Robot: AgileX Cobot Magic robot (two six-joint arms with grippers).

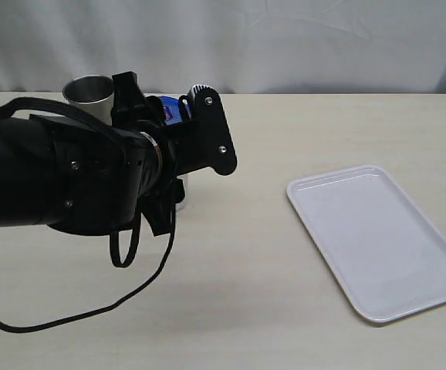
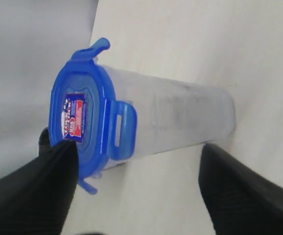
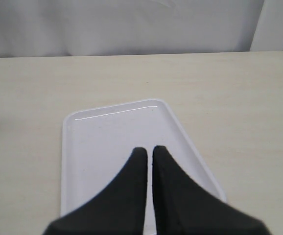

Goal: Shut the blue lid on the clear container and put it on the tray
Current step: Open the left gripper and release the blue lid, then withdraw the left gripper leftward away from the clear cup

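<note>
Left wrist view: left fingers [image 2: 34,196] stand apart astride the tall clear plastic container [image 2: 180,122], bright blue lid [image 2: 82,122] on, seemingly to grasp it; right fingers [image 3: 131,196] together, idle.

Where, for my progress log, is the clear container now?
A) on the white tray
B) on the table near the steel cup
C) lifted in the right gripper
B: the clear container stands on the table by the steel cup; the tray holds nothing.

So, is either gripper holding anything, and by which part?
Nothing held. Left gripper stands open around the container, one finger clear of it; right gripper shut, empty.
</note>
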